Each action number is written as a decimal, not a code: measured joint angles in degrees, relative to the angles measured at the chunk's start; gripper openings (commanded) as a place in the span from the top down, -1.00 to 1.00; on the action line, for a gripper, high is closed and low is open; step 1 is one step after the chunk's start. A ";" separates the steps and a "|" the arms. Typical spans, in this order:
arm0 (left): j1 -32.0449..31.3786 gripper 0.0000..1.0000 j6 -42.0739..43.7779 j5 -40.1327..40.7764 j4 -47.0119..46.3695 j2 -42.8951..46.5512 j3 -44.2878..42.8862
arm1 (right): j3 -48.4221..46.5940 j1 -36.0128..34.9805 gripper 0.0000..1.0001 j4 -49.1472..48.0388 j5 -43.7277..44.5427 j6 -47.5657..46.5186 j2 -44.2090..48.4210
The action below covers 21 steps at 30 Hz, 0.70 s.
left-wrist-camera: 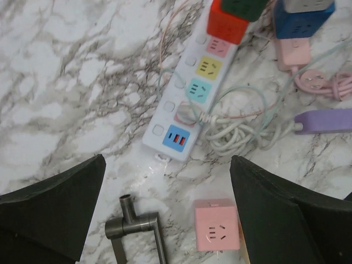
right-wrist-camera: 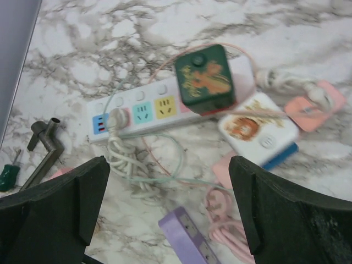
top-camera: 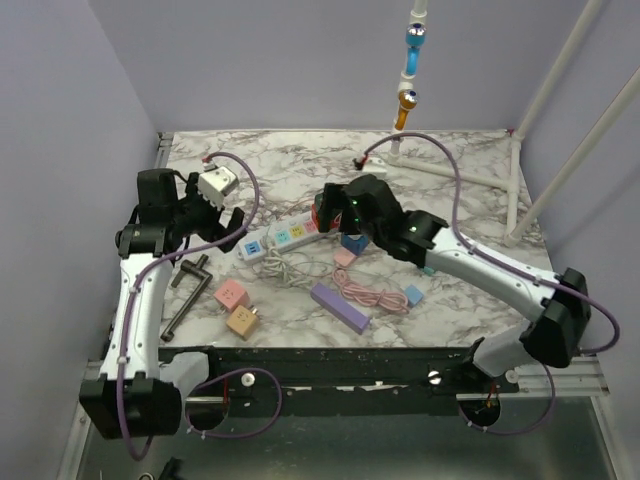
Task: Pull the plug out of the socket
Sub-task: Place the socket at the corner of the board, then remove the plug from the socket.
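A white power strip with coloured sockets lies in the middle of the marble table. A white plug sits in its pink socket beside the blue USB end, with its white cable coiled next to it. The plug also shows in the right wrist view. A red-and-green cube adapter sits on the strip's other end. My left gripper is open and empty, above the table just short of the USB end. My right gripper is open and empty, hovering over the strip's cube end.
A blue-and-white cube, a pink cube, a purple strip and a coiled pink cable lie near the strip. A metal handle lies at the left. A white pipe frame stands at the back right.
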<state>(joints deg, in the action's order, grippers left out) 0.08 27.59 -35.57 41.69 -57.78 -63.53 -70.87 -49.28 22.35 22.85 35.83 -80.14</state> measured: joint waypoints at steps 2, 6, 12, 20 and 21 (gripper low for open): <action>3.65 -0.97 -0.83 -0.55 0.24 -3.69 0.00 | -4.98 -1.99 -1.00 -0.96 -0.76 -3.06 -5.97; 8.00 -0.97 -3.32 -1.16 1.31 -8.55 -0.42 | -13.99 -4.17 -1.00 -3.39 -3.74 -8.94 -18.51; 8.11 -0.97 -6.38 -0.37 1.38 -11.06 -2.43 | -23.37 -5.53 -0.50 -4.17 -9.07 -14.93 -35.21; 8.22 -0.96 -8.61 3.56 1.90 -16.46 -2.69 | -27.98 -5.79 -0.32 -3.17 -12.72 -16.59 -42.10; 8.22 -0.95 -8.79 3.98 1.86 -16.79 -2.67 | -28.74 -5.75 -0.32 -3.19 -12.96 -16.65 -42.36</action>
<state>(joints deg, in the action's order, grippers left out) 8.29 18.81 -31.59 43.55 -74.56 -66.19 -99.61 -55.02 19.16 9.89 19.18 -122.50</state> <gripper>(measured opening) 0.980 0.673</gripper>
